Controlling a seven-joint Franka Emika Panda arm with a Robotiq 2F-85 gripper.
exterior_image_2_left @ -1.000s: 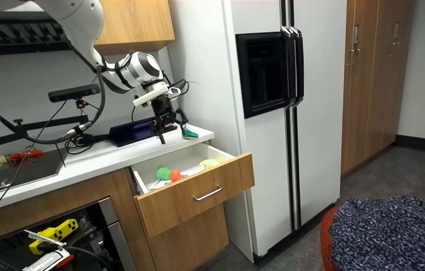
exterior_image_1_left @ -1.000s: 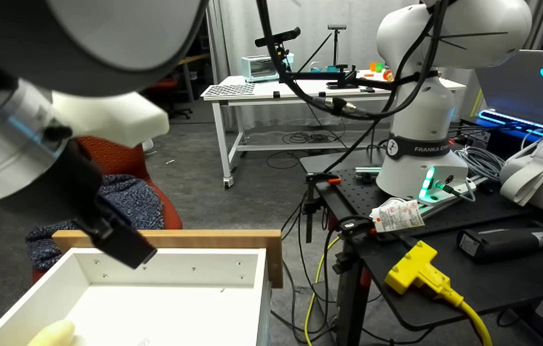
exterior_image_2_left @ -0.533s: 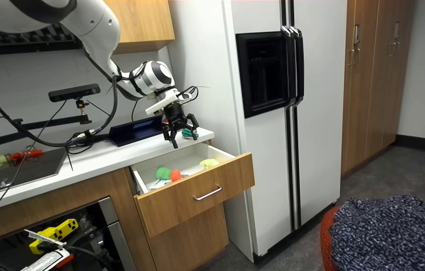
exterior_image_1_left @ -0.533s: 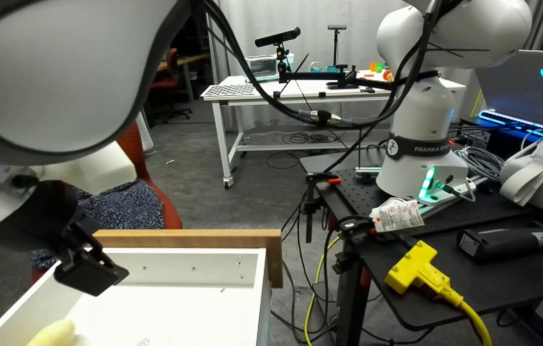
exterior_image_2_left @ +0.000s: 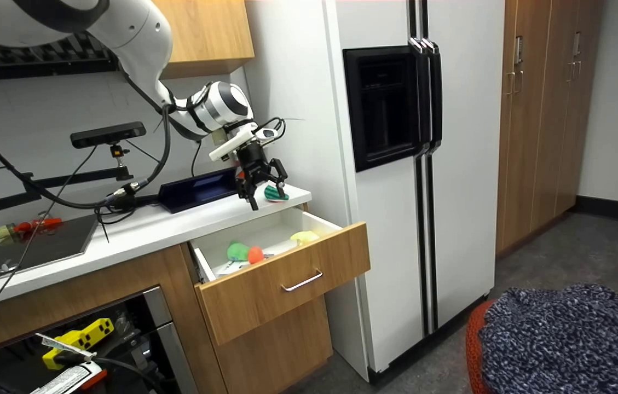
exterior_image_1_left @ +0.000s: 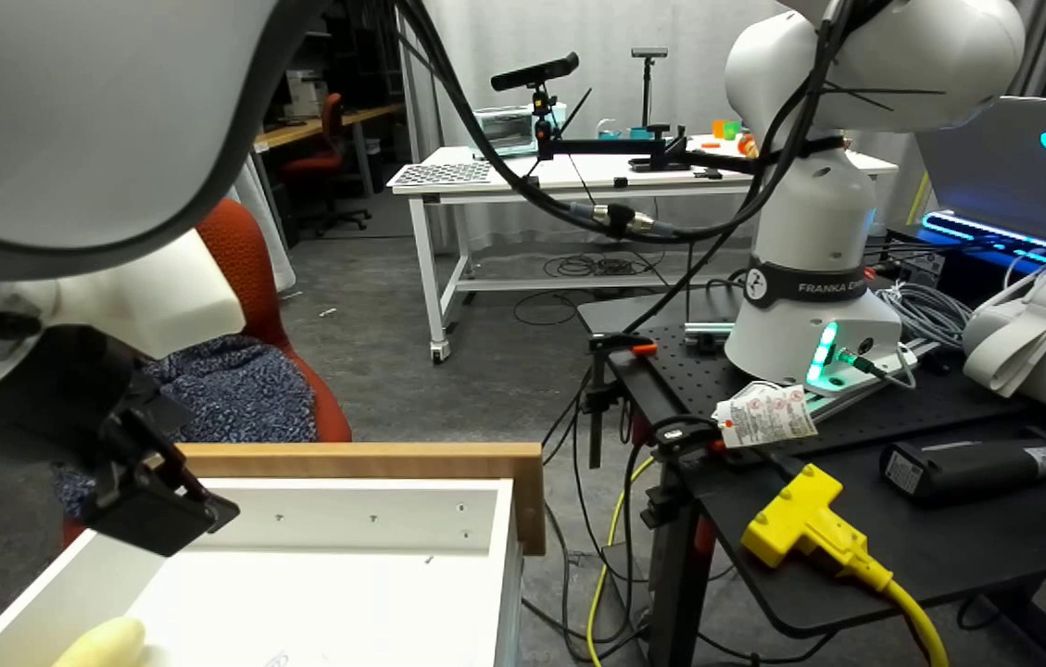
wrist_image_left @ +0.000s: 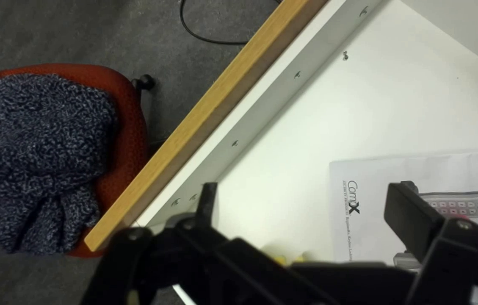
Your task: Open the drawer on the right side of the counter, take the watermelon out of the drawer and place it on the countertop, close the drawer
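Open drawer point(exterior_image_2_left: 276, 276), wood-fronted, smooth and white inside

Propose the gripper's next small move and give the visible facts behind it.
Probably swing the open gripper out past the front of the drawer, ready to push it shut: what looks like the watermelon sits on the white countertop, the gripper holds nothing, and the drawer stands open.

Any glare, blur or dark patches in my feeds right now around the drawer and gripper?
In an exterior view, the drawer floor is washed out to nearly plain white; in the wrist view, the gripper shows as dark shapes with little surface detail, its nearest parts soft, while the printed CompX logo is legible.
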